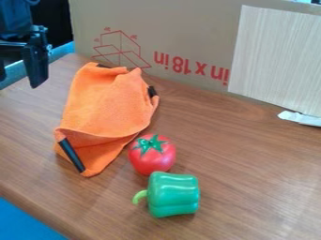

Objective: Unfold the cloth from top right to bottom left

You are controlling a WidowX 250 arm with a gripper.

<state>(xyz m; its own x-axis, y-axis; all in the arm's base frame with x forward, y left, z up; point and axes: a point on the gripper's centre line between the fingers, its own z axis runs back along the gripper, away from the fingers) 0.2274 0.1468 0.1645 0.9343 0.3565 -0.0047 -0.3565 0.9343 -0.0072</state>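
Cloth [110, 103]: orange, on the table [251, 164], L-centre of view; crumpled & partly folded over itself, a loose edge crossing its lower part.
Gripper [19, 80]: upper L of view, above table level, apart from cloth.
Bearing, gripper to cloth: cloth lies to R & lower in view; its top end is the nearest part.
Cloth long axis: runs from top of view down & slightly L, twd the near edge of the table.
Arm [16, 19]: only one, enters upper L; so no choice of side.
Jaws: apart, w/ a wide gap; no cloth betw. them, touching nothing that I can see.
Black patch [152, 91]: on cloth's R edge, upper half; prob. marks the corner region to pick.
Black strip [71, 154]: at cloth's lower L, slanting; rough target end for the pull.
Tomato [152, 161]: just beside cloth's lower R edge; contact or not, can't tell.
Pepper [173, 194]: green, next to tomato on the near side, clear of cloth.
Step (judged): pre-grasp; unfolding not yet done.
Next (judged): go R over cloth, down onto top R corner, pinch upper layer only, then draw diag. to lower L.
Risk: pinching both layers drags the whole cloth; a low sweep may nudge tomato.
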